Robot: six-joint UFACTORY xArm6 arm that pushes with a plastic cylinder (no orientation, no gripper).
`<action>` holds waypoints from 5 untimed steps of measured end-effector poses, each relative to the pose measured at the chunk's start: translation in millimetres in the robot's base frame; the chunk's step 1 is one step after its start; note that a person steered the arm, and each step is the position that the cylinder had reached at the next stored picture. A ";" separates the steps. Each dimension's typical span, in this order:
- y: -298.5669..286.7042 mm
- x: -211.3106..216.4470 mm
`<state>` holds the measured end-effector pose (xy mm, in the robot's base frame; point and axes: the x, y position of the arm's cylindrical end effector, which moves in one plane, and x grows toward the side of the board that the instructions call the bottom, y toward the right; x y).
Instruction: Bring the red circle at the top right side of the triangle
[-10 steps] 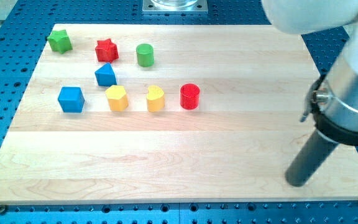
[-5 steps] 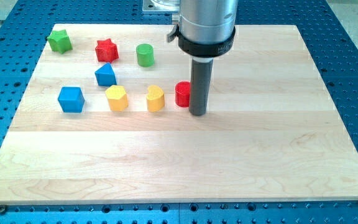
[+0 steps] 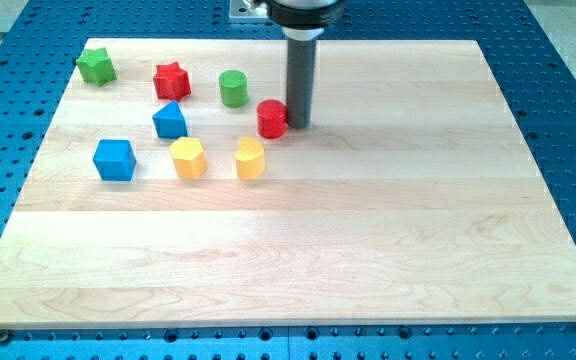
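The red circle [image 3: 272,119] is a short red cylinder standing on the wooden board, to the right of the blue triangle [image 3: 169,121] and below-right of the green circle [image 3: 233,89]. My tip [image 3: 297,124] stands right against the red circle's right side, touching it. The dark rod rises from there to the view's top.
A red star [image 3: 171,80] and a green star-like block [image 3: 96,66] sit at the top left. A blue cube [image 3: 114,159], a yellow hexagon [image 3: 188,157] and a yellow heart-like block [image 3: 251,158] form a row below. The board's top edge [image 3: 388,42] is near.
My tip swept in from the lower right to the red circle's right side, then pushed it up and to the left, out of the row with the yellow blocks.
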<state>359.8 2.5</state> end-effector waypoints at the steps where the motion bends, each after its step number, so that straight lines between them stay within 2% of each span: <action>1: -26.2 2.5; 2: -10.4 29.5; 5: -69.8 16.9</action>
